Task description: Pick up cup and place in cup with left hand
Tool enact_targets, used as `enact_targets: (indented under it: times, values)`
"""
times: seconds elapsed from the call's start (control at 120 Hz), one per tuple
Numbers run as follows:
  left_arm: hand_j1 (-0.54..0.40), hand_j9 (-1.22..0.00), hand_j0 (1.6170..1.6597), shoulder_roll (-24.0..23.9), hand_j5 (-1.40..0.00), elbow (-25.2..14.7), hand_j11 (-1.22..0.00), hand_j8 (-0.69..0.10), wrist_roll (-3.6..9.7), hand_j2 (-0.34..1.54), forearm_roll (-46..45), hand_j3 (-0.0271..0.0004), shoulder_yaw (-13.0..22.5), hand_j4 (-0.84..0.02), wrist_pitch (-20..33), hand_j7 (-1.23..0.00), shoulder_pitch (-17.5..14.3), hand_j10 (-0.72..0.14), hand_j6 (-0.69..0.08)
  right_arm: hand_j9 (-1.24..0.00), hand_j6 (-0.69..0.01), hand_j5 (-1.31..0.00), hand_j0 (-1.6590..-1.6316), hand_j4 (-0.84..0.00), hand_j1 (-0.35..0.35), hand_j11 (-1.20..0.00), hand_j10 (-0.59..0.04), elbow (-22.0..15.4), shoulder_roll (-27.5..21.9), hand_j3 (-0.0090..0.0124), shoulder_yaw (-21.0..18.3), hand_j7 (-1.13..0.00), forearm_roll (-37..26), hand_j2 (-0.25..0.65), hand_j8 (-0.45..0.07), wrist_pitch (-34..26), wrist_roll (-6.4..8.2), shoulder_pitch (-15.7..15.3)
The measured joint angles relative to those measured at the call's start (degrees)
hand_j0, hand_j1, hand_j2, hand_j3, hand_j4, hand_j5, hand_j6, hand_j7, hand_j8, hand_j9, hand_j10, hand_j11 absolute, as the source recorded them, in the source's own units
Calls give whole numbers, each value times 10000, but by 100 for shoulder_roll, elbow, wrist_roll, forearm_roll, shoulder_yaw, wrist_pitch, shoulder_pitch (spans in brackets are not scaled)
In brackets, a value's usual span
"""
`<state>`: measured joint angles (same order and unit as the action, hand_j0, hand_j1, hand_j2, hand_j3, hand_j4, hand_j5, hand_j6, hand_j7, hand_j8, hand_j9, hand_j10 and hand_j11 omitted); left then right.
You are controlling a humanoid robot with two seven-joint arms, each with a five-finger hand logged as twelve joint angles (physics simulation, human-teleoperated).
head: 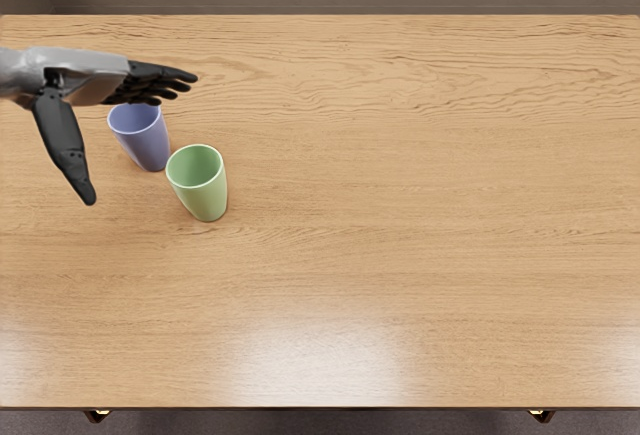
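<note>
Held the left robot hand (95,83) splayed wide, right over the far rim of the blue cup (145,145), and had the green cup (203,195) upright just to the blue cup's near right!

Smooth green (206,201) and blue-violet cups (149,147) with a soft plastic-like sheen stand on a wood-grained worktop (400,205), its near edge glossy with reflected light. The robot hand (126,89) pairs matt black fingers (64,140) with a smooth, metallic-looking grey shell.
</note>
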<state>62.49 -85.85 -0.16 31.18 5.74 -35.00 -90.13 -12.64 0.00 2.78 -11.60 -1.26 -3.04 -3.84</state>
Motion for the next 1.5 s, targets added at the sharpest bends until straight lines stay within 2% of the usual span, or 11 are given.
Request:
enact_targets:
  times: [0.092,0.133,0.167,0.267,0.317,0.417,0.508,0.667,0.967,1.175,1.5]
  values:
    - [3492,-2,16577,-119,-7,-69,0,-60,17,8,7,0,-1,-52,0,-4,-12,-46,-63,-311,-239,-311,-16578,-239,-3203,-311,-239,1,0,0,24,-311,4,-49,-239,-8,9,-1]
    - [3492,-2,16578,-399,-8,-43,0,-63,168,10,16,0,-2,-54,0,-5,-122,-48,-66,-311,-238,-311,-16578,-239,-3202,-311,-238,3,0,0,31,-311,5,-49,-238,-10,7,4]
    - [3491,-2,16578,-705,-7,19,0,-59,491,10,75,0,-7,-51,0,-4,-257,-45,-62,-311,-238,-311,-16579,-239,-3202,-311,-238,5,0,0,35,-311,4,-49,-238,-11,7,7]
    - [3490,-1,16579,-1310,-6,149,0,-50,1749,4,382,0,-87,-43,0,-4,-441,-37,-53,-311,-240,-311,-16579,-240,-3203,-311,-240,6,0,0,33,-311,3,-49,-240,-13,6,10]
    - [3490,-1,16579,-1452,-6,178,0,-49,2208,2,616,0,-112,-42,19,-3,-500,-36,-52,-311,-241,-311,-16580,-240,-3203,-311,-240,7,0,0,30,-311,2,-48,-241,-14,6,7]
    - [3490,-1,16580,-1733,-5,199,0,-43,2943,0,893,0,-137,-37,164,-3,-589,-31,-47,-311,-241,-311,-16580,-240,-3203,-311,-241,7,0,0,24,-311,1,-48,-241,-14,6,-2]
    - [3491,-1,16580,-1786,-5,201,0,-42,3279,1,997,0,-146,-36,230,-3,-593,-30,-46,-311,-240,-311,-16580,-240,-3203,-311,-240,7,0,0,18,-311,0,-49,-240,-15,5,-8]
    - [3490,-1,16580,-2213,-5,10,0,-42,3464,3,1608,0,-146,-35,679,-3,-434,-29,-45,-311,-240,-311,-16580,-240,-3203,-311,-239,8,0,0,13,-311,0,-49,-240,-15,5,-14]
    - [3442,-55,16581,-2737,-58,-213,-54,-75,3513,14,2569,0,-135,-69,1801,-56,224,-64,-78,-311,-240,-311,-16581,-240,-3203,-311,-240,10,0,0,-4,-311,0,-49,-240,-15,5,-42]
    - [1377,-2302,16580,-2907,-2305,-213,-2300,-1809,3516,367,2863,0,-131,-1802,2209,-2303,658,-1796,-1813,-311,-239,-311,-16581,-240,-3203,-311,-239,16,0,0,-5,-311,0,-49,-239,-15,5,-46]
    - [672,-3069,16580,-3085,-3072,-165,-3068,-2397,3516,490,3117,0,-118,-2390,2416,-3070,877,-2385,-2400,-311,-240,-311,-16581,-240,-3203,-311,-239,121,0,0,-6,-311,0,-49,-239,-14,5,-46]
